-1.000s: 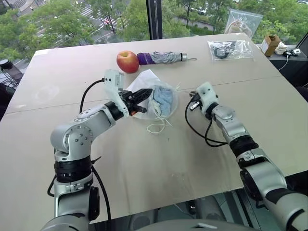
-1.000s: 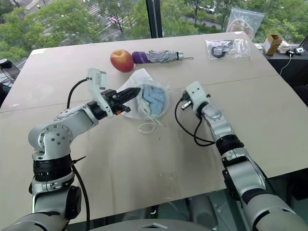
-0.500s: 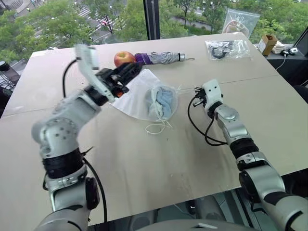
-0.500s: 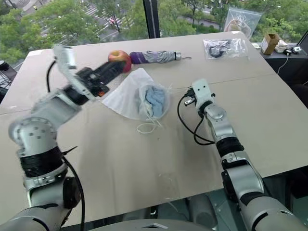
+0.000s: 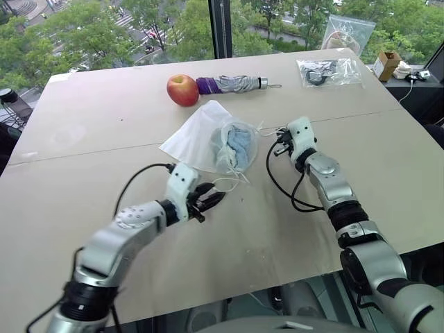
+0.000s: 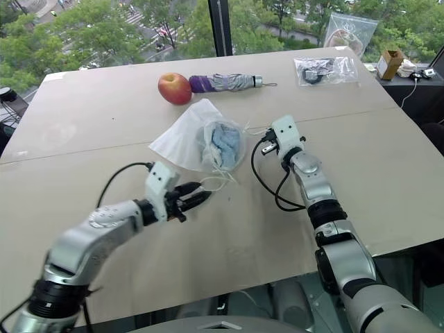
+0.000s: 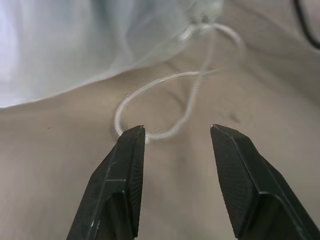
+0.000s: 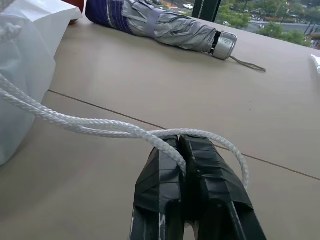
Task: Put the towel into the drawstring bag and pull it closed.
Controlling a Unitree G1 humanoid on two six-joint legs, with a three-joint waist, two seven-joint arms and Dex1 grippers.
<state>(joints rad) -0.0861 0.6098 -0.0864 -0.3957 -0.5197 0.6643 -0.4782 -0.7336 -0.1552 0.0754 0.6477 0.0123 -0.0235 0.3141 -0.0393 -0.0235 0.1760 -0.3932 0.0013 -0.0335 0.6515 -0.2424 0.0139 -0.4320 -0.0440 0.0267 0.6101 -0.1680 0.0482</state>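
The drawstring bag [image 5: 198, 135] lies on the table [image 5: 104, 125], its mouth toward my right arm. The light blue towel [image 5: 240, 142] shows through the thin white fabric near the mouth. One white cord [image 8: 85, 125] runs from the mouth to my right gripper [image 8: 179, 145], which is shut on it just right of the bag. A second cord loop [image 7: 165, 100] lies on the table in front of the bag. My left gripper [image 7: 177, 135] is low over the table with its jaws open, one fingertip at that loop's near end, holding nothing.
A red apple [image 5: 183, 89] and a folded grey-and-purple umbrella [image 5: 232, 84] lie beyond the bag. Clear plastic zip bags [image 5: 330, 71] and a small cardboard box [image 5: 388, 64] sit at the far right corner. Windows stand behind the table's far edge.
My left gripper was shut at the bag's left side, lifted away up and left, opened, then came down to the cord loop in front. The bag settled flatter. The right arm stayed put.
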